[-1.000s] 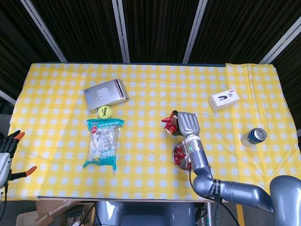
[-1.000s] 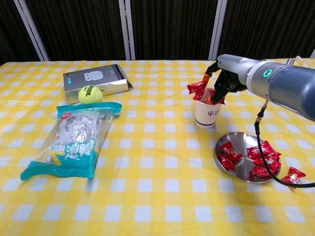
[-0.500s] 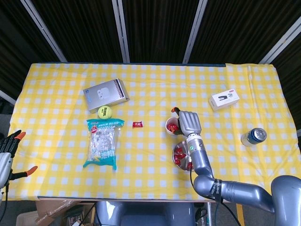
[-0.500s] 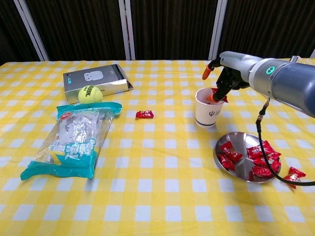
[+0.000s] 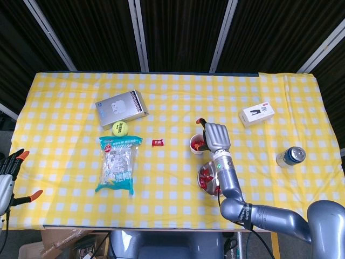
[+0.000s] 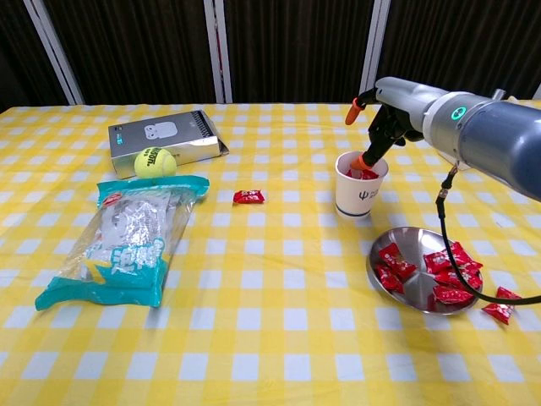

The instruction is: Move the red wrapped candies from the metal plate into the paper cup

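Observation:
The white paper cup [image 6: 360,193] [image 5: 196,144] stands mid-table with red candies [image 6: 362,173] showing at its rim. My right hand [image 6: 385,121] [image 5: 217,136] hovers over the cup's far right side, fingers apart and holding nothing, one orange fingertip [image 6: 361,161] pointing down at the rim. The metal plate [image 6: 410,286] [image 5: 204,178] lies in front of the cup with several red wrapped candies [image 6: 446,269] in it. One stray red candy [image 6: 248,196] [image 5: 158,142] lies on the cloth left of the cup. My left hand [image 5: 11,168] hangs off the table's left edge, fingers spread.
Another red candy [image 6: 499,309] lies on the cloth just right of the plate. A snack bag [image 6: 127,237], tennis ball [image 6: 155,161] and grey box [image 6: 162,135] occupy the left side. A small white box [image 5: 257,114] and a can [image 5: 290,156] stand at the right.
My right hand let go of the candies it held over the cup; one landed on the cloth to the left. The hand then shifted slightly up and to the right.

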You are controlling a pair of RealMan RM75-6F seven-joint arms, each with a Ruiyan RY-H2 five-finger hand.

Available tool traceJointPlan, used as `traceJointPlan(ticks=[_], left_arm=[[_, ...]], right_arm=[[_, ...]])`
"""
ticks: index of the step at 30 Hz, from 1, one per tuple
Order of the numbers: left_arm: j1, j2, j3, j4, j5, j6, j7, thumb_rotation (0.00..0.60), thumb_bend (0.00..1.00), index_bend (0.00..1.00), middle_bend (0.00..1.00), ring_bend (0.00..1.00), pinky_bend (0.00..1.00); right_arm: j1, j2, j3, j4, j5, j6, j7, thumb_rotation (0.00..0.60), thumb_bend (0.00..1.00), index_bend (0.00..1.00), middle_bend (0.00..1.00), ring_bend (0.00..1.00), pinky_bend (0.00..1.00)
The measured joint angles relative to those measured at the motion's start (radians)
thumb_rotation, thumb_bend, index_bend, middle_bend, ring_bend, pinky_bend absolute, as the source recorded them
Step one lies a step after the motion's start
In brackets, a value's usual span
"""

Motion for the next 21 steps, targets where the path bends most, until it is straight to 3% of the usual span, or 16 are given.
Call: traceJointPlan(ticks=[10,21], left_arm=[[0.000,0.000,0.000,0.004,-0.001,-0.002,-0.005,0.600,0.04,0.00,0.00,0.00,0.00],[0.004,-0.004,0.000,0.007,0.007,0.013,0.002,0.600,0.04,0.00,0.00,0.00,0.00]], right_arm=[[-0.006,0.005,-0.003,-0.023,-0.026,0.013,0.007,0.600,0.25,0.28,0.71,0.77,0.94],[-0.069,0.108,-0.059,-0.204,-0.121,0.095,-0.015,0.600,0.25,0.28,0.59,0.62,0.74]])
